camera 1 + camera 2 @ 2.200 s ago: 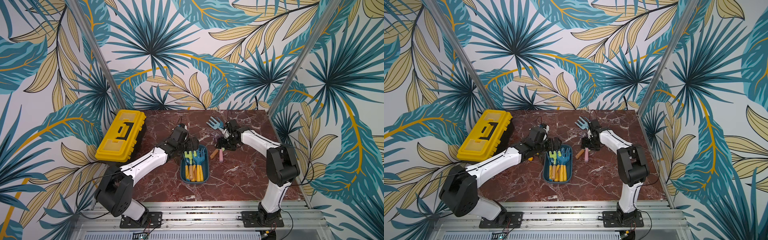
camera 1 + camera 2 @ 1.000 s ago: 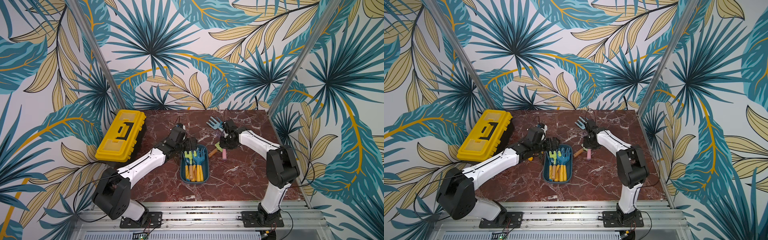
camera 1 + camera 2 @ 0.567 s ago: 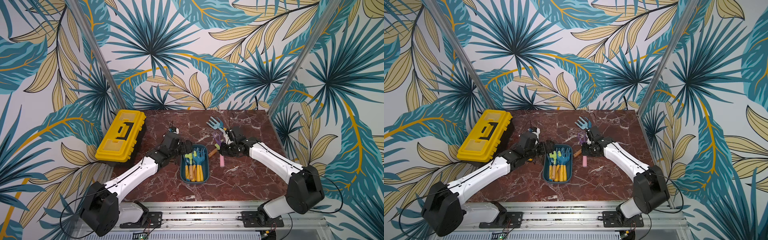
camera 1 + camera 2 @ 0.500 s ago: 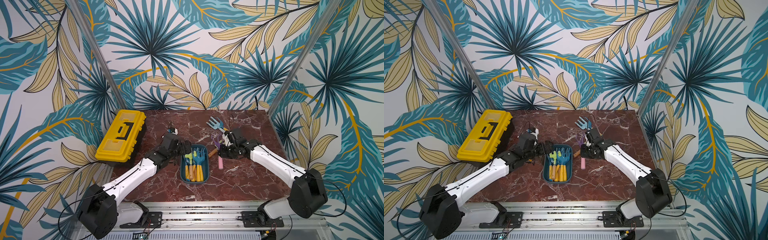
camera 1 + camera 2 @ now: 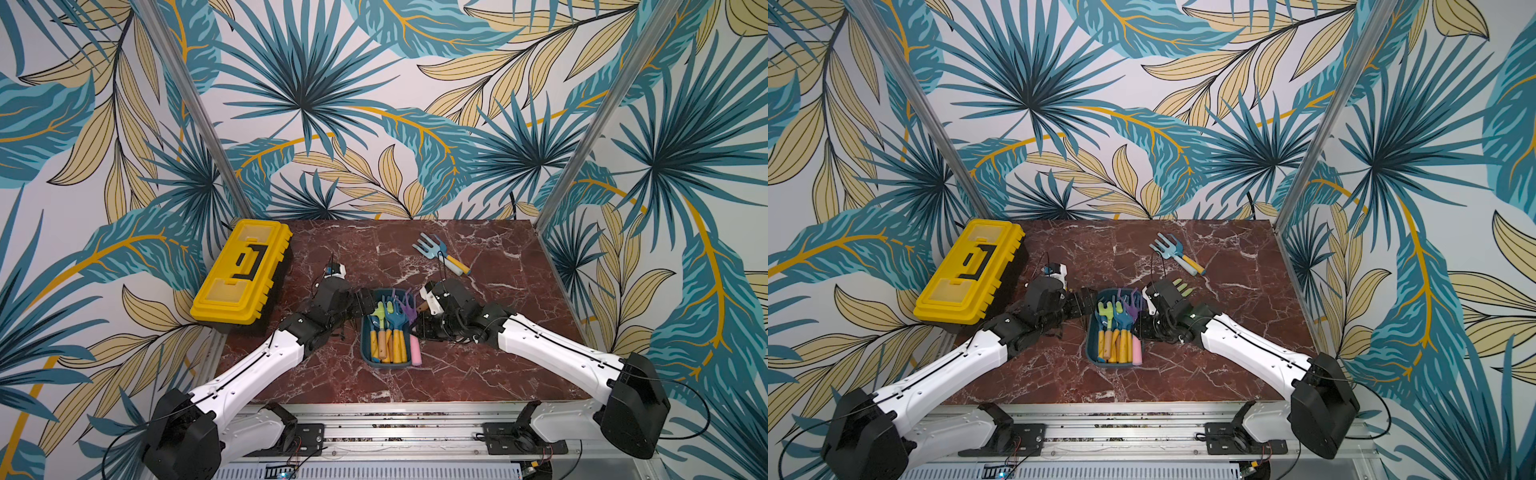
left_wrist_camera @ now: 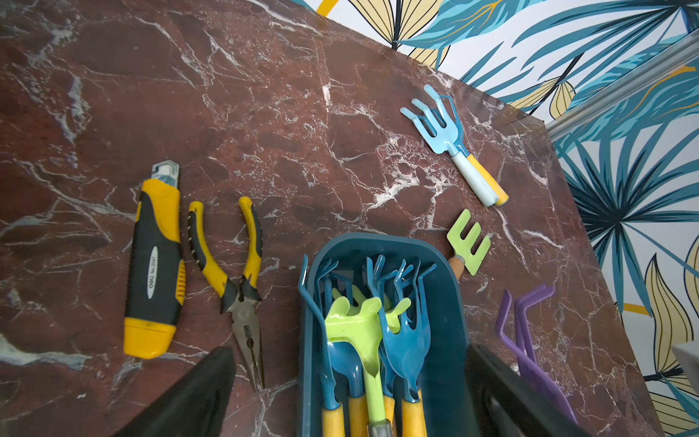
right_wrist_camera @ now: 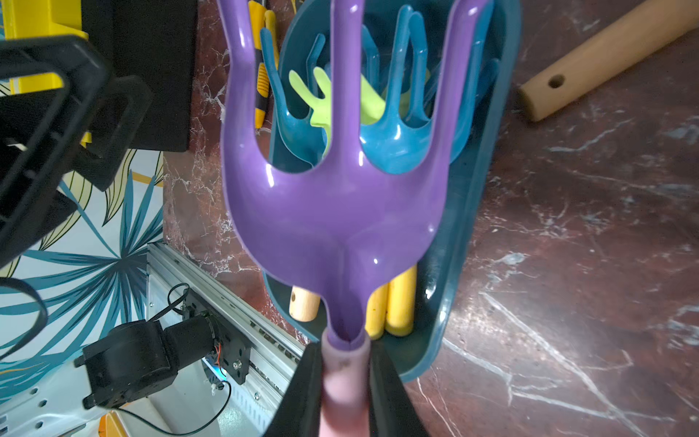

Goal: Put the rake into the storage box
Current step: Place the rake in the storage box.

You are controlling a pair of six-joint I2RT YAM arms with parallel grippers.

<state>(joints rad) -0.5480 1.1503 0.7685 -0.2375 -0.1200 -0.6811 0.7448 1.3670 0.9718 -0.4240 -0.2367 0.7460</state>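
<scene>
1. A purple plastic rake (image 7: pixel 333 212) was clamped by its pink handle in the right gripper (image 7: pixel 346 378), over the rim of the dark teal plastic storage box (image 7: pixel 454 265).
2. The left gripper (image 6: pixel 348 350) was spread open beside the box.
3. Released there, it could be tipped out by the stowed rakes (image 6: pixel 370 340).

robot lab test booth: leaf-print wall panels (image 5: pixel 374 124) on aluminium posts (image 5: pixel 192 104) close in a marble-look tabletop (image 5: pixel 457 374), two white robot arms (image 5: pixel 257 365) are bolted to a slotted metal rail (image 5: pixel 395 428) at its front edge (on top: yellow toolbox (image 5: pixel 245 274), storage box (image 5: pixel 388 365) full of garden tools (image 5: pixel 390 320)).
</scene>
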